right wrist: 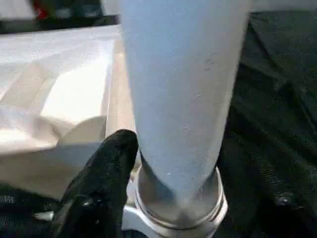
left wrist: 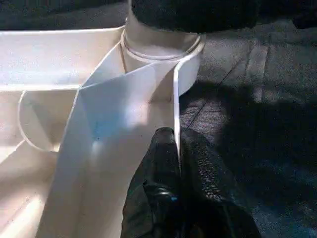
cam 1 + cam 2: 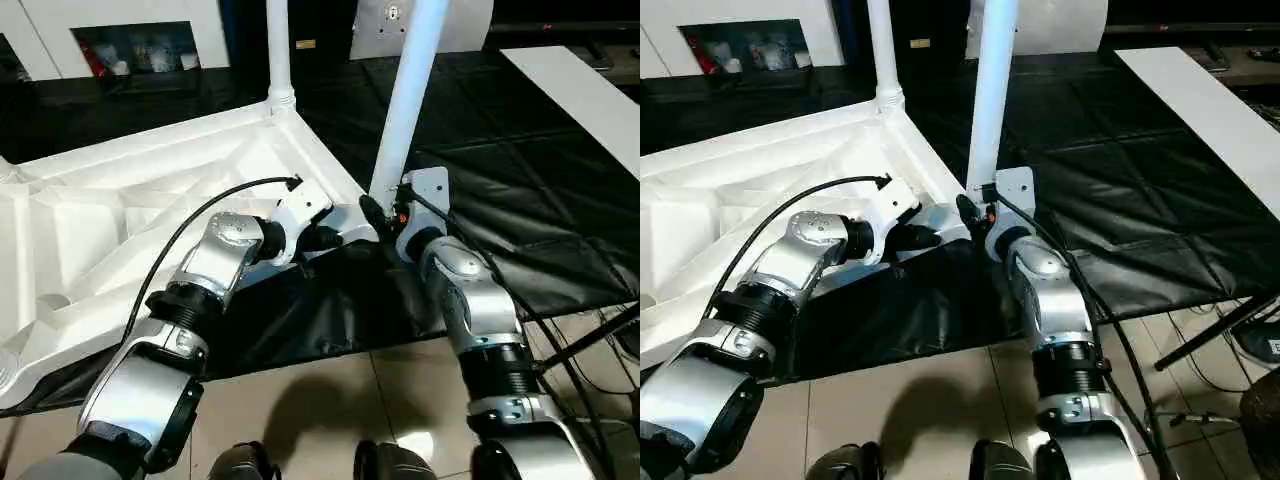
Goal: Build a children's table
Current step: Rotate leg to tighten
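The tabletop (image 3: 150, 200) lies underside up on the black workbench (image 3: 520, 200), ribs showing, its near corner at the bench's front edge; two legs stand up from it: the near leg (image 3: 408, 95) in that near corner's socket (image 2: 161, 47), the far leg (image 3: 279, 50) in the next corner along the same side, farther from the robot. The near leg leans a little, so it may not be fully seated; that is a judgement, not a certainty.

The left gripper (image 3: 335, 238) is pinched shut on the tabletop's thin side wall just beside the near socket, one finger (image 2: 153, 168) inside the rim and one outside. The right gripper (image 3: 385, 215) sits at the near leg's base, one finger (image 1: 106, 168) against it beside the metal collar; how wide it stands, and whether it truly holds the leg, I cannot tell.

Risks: a loosened right grip could let a half-seated leg tip out of the socket; a push on the leg could slide the tabletop off the bench edge if the left pinch slips on that thin wall.
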Motion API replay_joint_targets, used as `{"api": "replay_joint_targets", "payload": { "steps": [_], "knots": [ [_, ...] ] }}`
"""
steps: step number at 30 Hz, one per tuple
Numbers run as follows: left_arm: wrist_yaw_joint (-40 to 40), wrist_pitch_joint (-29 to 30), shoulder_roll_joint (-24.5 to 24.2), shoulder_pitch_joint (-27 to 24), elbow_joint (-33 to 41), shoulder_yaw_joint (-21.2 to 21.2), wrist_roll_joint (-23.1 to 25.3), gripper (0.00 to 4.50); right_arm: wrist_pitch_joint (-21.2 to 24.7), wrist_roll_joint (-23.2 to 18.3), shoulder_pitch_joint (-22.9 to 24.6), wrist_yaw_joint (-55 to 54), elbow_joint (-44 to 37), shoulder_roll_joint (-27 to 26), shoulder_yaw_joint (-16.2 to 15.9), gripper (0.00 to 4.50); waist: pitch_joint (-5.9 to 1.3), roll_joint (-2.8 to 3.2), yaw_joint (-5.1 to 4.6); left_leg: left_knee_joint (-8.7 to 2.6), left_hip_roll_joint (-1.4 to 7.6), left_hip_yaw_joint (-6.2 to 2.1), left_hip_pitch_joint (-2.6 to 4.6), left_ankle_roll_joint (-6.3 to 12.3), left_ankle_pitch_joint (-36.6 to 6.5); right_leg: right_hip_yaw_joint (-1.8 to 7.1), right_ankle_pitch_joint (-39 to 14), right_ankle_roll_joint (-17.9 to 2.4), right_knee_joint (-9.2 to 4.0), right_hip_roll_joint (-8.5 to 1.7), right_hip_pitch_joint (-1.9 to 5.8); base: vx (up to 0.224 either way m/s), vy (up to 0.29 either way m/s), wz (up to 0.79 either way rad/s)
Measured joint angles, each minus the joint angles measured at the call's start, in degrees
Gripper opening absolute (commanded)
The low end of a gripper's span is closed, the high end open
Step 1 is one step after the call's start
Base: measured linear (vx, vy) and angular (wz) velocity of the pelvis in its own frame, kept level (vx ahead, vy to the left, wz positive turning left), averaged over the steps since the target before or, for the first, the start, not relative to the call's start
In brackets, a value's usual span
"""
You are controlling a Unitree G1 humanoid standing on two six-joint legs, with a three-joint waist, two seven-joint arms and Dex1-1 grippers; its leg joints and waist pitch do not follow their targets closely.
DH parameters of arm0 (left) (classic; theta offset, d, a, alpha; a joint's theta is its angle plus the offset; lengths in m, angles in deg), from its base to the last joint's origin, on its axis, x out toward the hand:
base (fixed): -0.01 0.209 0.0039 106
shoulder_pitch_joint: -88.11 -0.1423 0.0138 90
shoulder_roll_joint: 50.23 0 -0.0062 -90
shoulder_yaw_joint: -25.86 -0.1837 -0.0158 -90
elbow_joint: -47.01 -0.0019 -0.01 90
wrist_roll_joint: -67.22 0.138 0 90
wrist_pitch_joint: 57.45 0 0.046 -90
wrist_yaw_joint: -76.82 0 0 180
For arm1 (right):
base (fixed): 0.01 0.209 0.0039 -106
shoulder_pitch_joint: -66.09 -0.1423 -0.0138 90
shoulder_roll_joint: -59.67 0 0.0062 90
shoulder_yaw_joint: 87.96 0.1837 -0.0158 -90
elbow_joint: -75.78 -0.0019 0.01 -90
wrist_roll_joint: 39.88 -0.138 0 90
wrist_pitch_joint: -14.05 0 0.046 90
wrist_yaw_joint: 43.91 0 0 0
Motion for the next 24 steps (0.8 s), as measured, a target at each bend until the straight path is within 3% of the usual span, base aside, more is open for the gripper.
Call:
{"api": "replay_joint_targets", "payload": {
  "steps": [8, 11, 12, 13, 17, 18, 22, 24],
  "knots": [
    [3.10, -6.00, -1.84, -0.05, -0.42, -1.58, 0.45, 0.00, -3.23, -2.08, 7.13, 10.95, -5.30, 7.59, -0.74, 3.91, 0.01, -0.01, 1.07, -0.36, 0.00, 0.06, -0.20, 0.36, 0.13, -0.03, -0.07, 0.11, -0.03, 0.02, -0.26, 0.000, 0.000, 0.00],
    [3.45, -8.90, -2.86, -0.05, -1.62, -1.50, 0.51, 0.00, -4.84, -3.80, 10.10, 15.72, -7.16, 12.20, 0.24, 4.02, 0.02, -0.01, 0.89, -0.35, 0.02, 0.07, -0.21, 0.38, 0.13, -0.03, -0.07, 0.12, -0.02, 0.03, -0.29, 0.000, 0.000, 0.00],
    [3.59, -9.45, -3.21, -0.07, -2.00, -1.30, 0.45, 0.00, -4.87, -4.36, 10.96, 16.58, -8.11, 13.19, 0.83, 4.27, 0.03, -0.01, 0.80, -0.33, 0.02, 0.06, -0.20, 0.38, 0.13, -0.04, -0.07, 0.11, -0.01, 0.03, -0.29, 0.000, 0.000, 0.00],
    [3.72, -9.72, -3.40, -0.11, -2.14, -1.13, 0.40, 0.44, -4.91, -4.94, 11.39, 17.05, -8.88, 13.57, 1.09, 4.37, 0.03, 0.00, 0.71, -0.32, 0.02, 0.06, -0.20, 0.38, 0.13, -0.04, -0.06, 0.12, -0.01, 0.03, -0.29, 0.000, 0.000, 0.00],
    [5.68, -11.29, -2.37, -1.49, 0.57, 2.12, -4.09, 0.55, -4.03, -8.06, 14.69, 19.55, -15.70, 13.98, 1.86, 4.45, 0.07, 0.01, 0.84, -0.32, 0.05, 0.06, -0.20, 0.38, 0.12, -0.08, -0.05, 0.13, -0.05, 0.03, -0.25, 0.000, 0.000, 0.00],
    [6.04, -11.52, -1.93, -1.49, 1.60, 2.22, -5.04, 0.76, -3.82, -8.44, 14.84, 20.08, -16.35, 13.81, 1.70, 4.50, 0.07, 0.01, 0.86, -0.31, 0.05, 0.06, -0.21, 0.38, 0.12, -0.08, -0.05, 0.13, -0.07, 0.03, -0.24, 0.000, 0.000, 0.00],
    [6.60, -11.54, -2.21, -3.18, 6.44, 3.34, -7.66, 0.97, -2.73, -10.28, 18.87, 21.07, -22.44, 13.72, -0.15, 4.50, 0.06, 0.02, 0.80, -0.27, 0.05, 0.08, -0.19, 0.49, 0.03, -0.05, -0.07, 0.14, -0.10, 0.03, -0.21, 0.000, 0.000, 0.00],
    [6.53, -11.37, -2.41, -4.01, 7.46, 4.05, -7.96, 1.32, -2.26, -10.38, 20.23, 21.33, -23.26, 13.72, -1.01, 4.50, 0.08, 0.05, 0.64, -0.25, 0.04, 0.08, -0.20, 0.47, 0.02, -0.05, -0.06, 0.15, -0.10, 0.03, -0.23, 0.000, 0.000, 0.00]
  ]
}}
